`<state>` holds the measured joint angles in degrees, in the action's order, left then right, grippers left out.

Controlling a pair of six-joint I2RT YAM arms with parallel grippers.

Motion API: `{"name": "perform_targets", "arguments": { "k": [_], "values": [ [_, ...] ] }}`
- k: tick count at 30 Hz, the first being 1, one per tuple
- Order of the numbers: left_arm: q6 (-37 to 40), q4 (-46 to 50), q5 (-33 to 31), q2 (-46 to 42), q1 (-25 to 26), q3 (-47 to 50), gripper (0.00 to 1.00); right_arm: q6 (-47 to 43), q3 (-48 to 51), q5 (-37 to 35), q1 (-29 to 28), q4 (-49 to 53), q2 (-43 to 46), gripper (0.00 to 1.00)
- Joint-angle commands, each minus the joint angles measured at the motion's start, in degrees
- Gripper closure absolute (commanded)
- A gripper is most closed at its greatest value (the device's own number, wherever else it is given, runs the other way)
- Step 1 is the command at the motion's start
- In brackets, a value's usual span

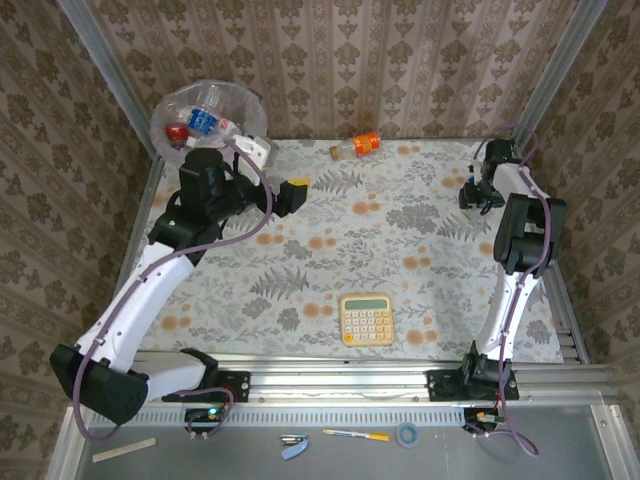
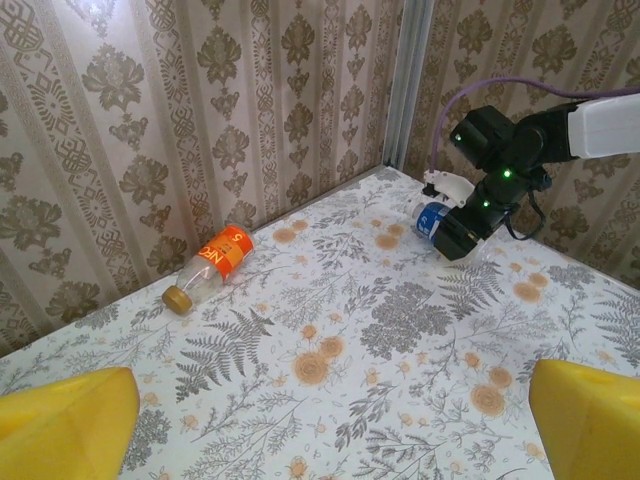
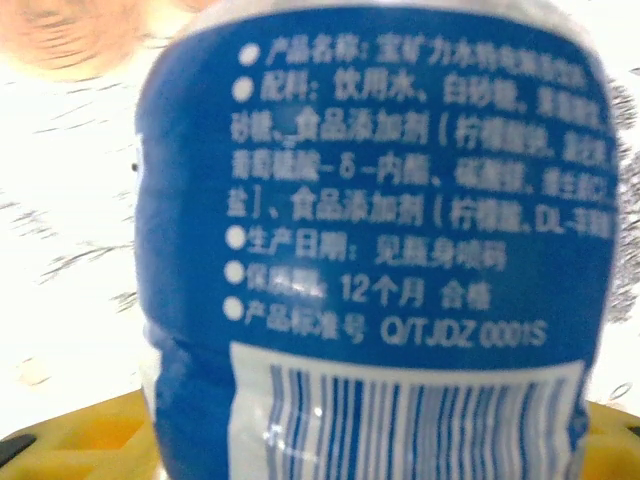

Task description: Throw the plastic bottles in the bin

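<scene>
- 1 bin (image 1: 250,104), round with a clear liner.
- At least 2 bottles in the bin (image 1: 203,121); the exact number is hard to tell.
- 1 orange-labelled bottle (image 1: 357,145) on the table (image 1: 420,235).
- 1 blue-labelled bottle (image 2: 432,220) on the table.
- 1 yellow calculator (image 1: 366,319).
- 2 robot arms: left arm (image 1: 150,280), right arm (image 1: 520,245).
- 1 pen (image 1: 355,435), 1 tape roll (image 1: 399,436), 1 flat stick (image 1: 124,450).

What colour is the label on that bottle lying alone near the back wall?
Orange; the bottle shows best in the left wrist view.
</scene>
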<state>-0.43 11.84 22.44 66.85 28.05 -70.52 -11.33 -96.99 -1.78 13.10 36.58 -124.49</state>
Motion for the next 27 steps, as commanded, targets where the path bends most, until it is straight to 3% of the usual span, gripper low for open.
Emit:
{"name": "perform_targets", "arguments": {
  "k": [1,16,27],
  "values": [
    [-2.7,-2.4,-0.3,-1.4,0.0,1.8,0.00,3.2,3.4,1.7,-2.8,-3.3,7.0,0.42],
    [-19.0,-12.5,-1.2,0.5,0.0,8.8,0.00,10.0,21.7,3.3,-22.2,-16.8,33.0,0.44],
    [-26.2,-20.9,4.5,4.8,4.2,8.4,0.00,15.5,33.8,11.7,-30.5,-29.1,51.3,0.45]
  ]
}}
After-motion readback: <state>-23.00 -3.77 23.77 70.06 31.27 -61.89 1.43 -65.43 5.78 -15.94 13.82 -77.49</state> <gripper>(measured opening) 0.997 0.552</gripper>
